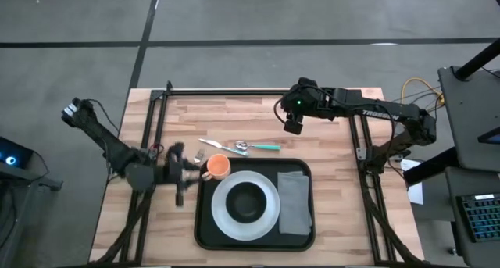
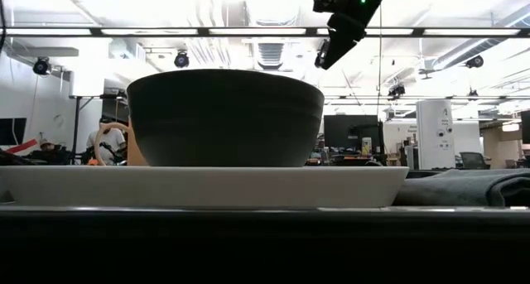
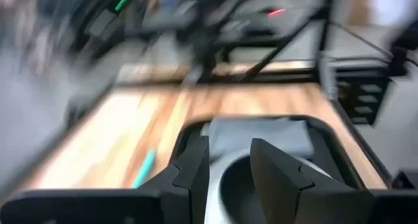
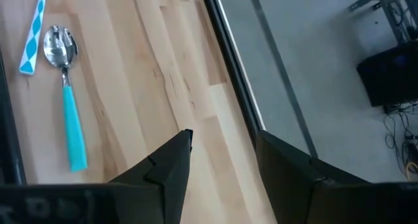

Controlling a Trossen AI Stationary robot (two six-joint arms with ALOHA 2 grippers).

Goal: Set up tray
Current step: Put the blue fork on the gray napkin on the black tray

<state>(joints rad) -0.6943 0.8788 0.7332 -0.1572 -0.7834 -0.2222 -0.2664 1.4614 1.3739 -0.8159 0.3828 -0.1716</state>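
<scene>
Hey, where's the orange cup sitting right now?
In the high view, the orange cup sits at the tray's far-left corner, beside the white plate, with the left gripper well above it.

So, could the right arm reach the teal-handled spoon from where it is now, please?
Probably yes: the right gripper hangs open over bare wood, empty, and the teal-handled spoon lies just beside it outside the tray, nothing between them.

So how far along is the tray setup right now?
Done: the plate with the bowl and the napkin sit on the tray. In hand: the left gripper is moving high above the table. Left: the spoon and fork lie on the table; the right gripper hangs empty.
</scene>
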